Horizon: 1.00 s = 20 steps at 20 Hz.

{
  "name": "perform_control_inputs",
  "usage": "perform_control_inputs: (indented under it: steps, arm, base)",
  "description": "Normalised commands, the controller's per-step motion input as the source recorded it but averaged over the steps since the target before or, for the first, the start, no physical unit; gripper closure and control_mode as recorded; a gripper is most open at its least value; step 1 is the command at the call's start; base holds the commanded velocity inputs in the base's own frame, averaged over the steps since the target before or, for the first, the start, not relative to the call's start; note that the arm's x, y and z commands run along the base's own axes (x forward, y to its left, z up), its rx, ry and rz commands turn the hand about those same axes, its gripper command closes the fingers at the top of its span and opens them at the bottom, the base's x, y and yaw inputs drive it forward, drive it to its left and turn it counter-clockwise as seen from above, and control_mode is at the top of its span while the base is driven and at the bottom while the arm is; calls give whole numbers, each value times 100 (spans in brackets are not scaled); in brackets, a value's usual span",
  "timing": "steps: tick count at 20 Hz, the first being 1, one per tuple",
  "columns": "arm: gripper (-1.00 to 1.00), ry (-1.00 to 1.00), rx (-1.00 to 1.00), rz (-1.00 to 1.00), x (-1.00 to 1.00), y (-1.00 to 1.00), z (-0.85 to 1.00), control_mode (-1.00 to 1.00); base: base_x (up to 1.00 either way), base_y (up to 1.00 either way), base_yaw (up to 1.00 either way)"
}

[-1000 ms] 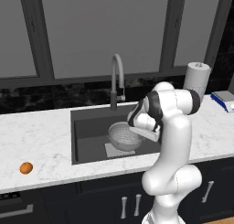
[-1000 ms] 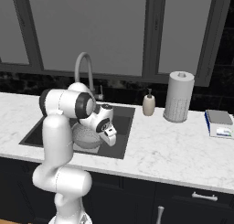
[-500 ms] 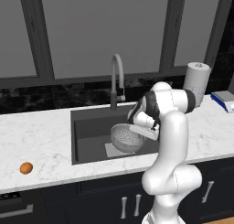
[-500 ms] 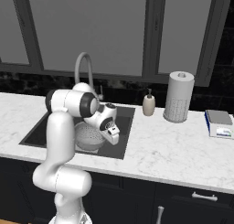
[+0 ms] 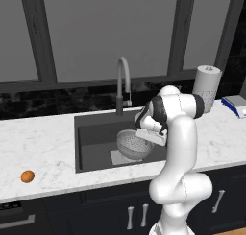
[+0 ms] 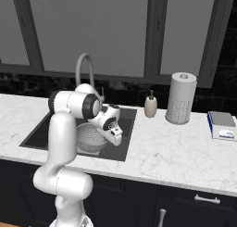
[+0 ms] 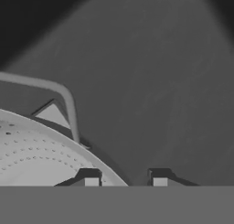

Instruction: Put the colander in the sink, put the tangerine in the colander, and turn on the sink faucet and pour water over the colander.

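1. Perforated silver-grey metal formed the round colander [image 5: 133, 145], a bowl dotted with rows of small holes, with a thin wire loop handle [image 7: 59, 97] standing off its rim in the hand view.
2. The colander sat inside the large rectangular dark grey sink [image 5: 96, 145], toward the basin's right half, partly over the lighter grey square [image 5: 116, 157] at the bottom. Nothing lay in the bowl as far as its visible inside showed.
3. The sink was set into a white marbled counter [image 5: 43, 143] with a smooth, veined surface, over dark cabinet fronts with metal bar handles.
4. The tall grey metal gooseneck faucet [image 5: 123, 83] arched from a dark base behind the basin, its spout curving down over the sink.
5. The small round orange tangerine [image 5: 27, 176] lay on the counter well to the left of the sink, near the front edge, apart from everything else.
6. The white arm's two-finger gripper [image 7: 124, 178] hung low over the colander's right rim. Its jaws stood slightly parted, one dark tip over the rim and the other outside it, and they gripped nothing.
7. On the counter right of the sink stood a beige soap dispenser bottle [image 6: 150, 105], a white textured paper towel roll [image 6: 181, 97] upright, and, farther right, a flat white and blue object [image 6: 222, 124].
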Motion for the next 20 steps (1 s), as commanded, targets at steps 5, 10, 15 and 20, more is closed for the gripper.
perform_control_inputs:
  steps: [5, 10, 15, 20]
  arm:
    - [-100, -6, 0, 0, 0, 23, -11, -100]
    - [-100, -9, 0, 0, 0, 6, -2, -100]
    - [-100, -11, 3, 0, 0, 3, 0, -100]
    - [-100, -12, 10, 0, -1, 1, 20, -100]
  base:
    - [0, 0, 0]
    - [0, 0, 0]
    - [0, 0, 0]
    - [0, 0, 0]
